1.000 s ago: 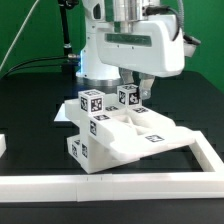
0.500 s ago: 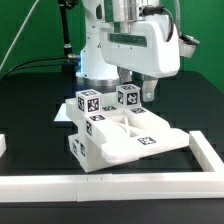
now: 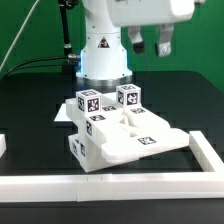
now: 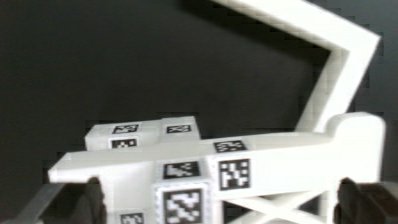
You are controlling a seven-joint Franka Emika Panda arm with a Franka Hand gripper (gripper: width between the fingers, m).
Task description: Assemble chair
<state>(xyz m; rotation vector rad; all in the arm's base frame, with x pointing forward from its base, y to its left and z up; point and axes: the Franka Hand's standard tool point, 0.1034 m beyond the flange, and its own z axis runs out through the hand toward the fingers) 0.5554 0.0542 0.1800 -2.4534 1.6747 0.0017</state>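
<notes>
The end effector is hanging high over the bench, fingers spread apart and gripping nothing. Directly below it, well clear of the fingertips, the chair is sitting as one joined cluster of white blocks and slabs, tags facing up and outward. In the wrist view the chair is filling the lower frame, with the dark fingertips just peeking in at either side.

Progress, judging by how it lies: most of the build looks done, since no loose chair part is showing anywhere on the bench. Whether every joint is fully seated, the pictures are not telling us; a final press or check may be all that is left.

Room to move: below and toward the camera from the end effector, the border rail is running along the bench edge, turning a corner on the exterior view's right, near the chair's flat slab. That side is tight. Behind the end effector the robot base is standing near the chair's back blocks. Straight down is open air.
</notes>
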